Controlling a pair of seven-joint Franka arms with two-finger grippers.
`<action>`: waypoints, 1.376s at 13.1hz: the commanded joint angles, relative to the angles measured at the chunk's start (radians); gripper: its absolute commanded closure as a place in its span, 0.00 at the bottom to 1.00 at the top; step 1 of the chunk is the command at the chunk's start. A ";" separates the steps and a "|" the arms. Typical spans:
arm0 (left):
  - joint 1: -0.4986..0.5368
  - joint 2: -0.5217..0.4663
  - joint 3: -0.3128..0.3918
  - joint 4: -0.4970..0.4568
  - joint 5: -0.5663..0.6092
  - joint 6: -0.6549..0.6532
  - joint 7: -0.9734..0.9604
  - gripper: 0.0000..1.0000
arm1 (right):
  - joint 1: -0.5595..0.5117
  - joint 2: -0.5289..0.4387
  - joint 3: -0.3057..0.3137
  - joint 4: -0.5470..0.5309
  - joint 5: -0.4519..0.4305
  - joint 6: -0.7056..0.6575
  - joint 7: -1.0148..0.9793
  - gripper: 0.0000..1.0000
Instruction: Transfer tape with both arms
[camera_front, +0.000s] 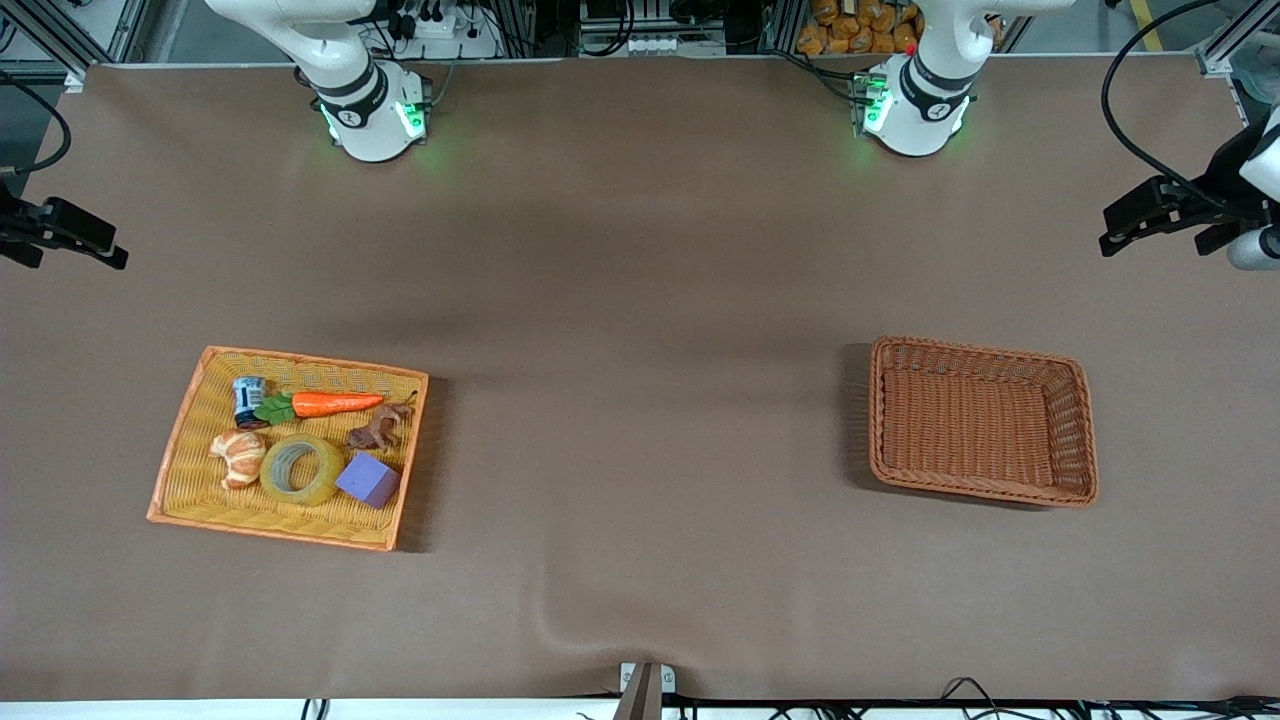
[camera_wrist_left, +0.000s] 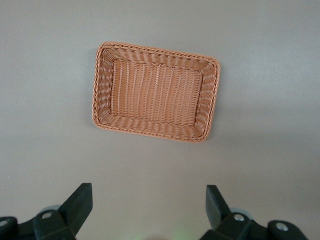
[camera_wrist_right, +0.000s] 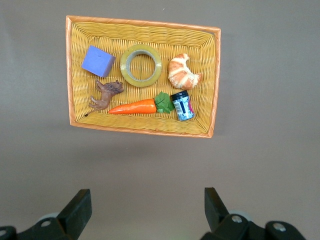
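The tape (camera_front: 300, 468), a translucent yellow ring with a grey core, lies flat in a yellow wicker tray (camera_front: 175, 465) toward the right arm's end of the table. It also shows in the right wrist view (camera_wrist_right: 142, 65). My right gripper (camera_front: 105, 250) hangs high in the air, open and empty; in its own view (camera_wrist_right: 146, 200) it is over bare table beside the tray. My left gripper (camera_front: 1120, 228) is also high, open and empty; in its own view (camera_wrist_left: 148, 200) it is over bare table beside the brown basket (camera_wrist_left: 156, 92).
In the tray with the tape lie a purple cube (camera_front: 368, 479), a croissant (camera_front: 238, 457), a toy carrot (camera_front: 335, 403), a brown toy animal (camera_front: 380, 428) and a small can (camera_front: 248, 398). The brown wicker basket (camera_front: 980, 420) holds nothing and stands toward the left arm's end.
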 joint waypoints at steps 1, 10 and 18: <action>0.001 0.006 -0.002 0.014 -0.004 -0.003 0.002 0.00 | -0.009 0.003 0.013 0.015 -0.009 -0.013 0.017 0.00; 0.007 0.012 0.001 0.013 -0.010 -0.003 0.007 0.00 | 0.000 0.074 0.013 -0.037 -0.012 0.081 0.003 0.00; 0.004 0.021 0.001 0.011 -0.007 -0.005 0.001 0.00 | 0.078 0.448 0.015 -0.100 0.058 0.597 -0.375 0.00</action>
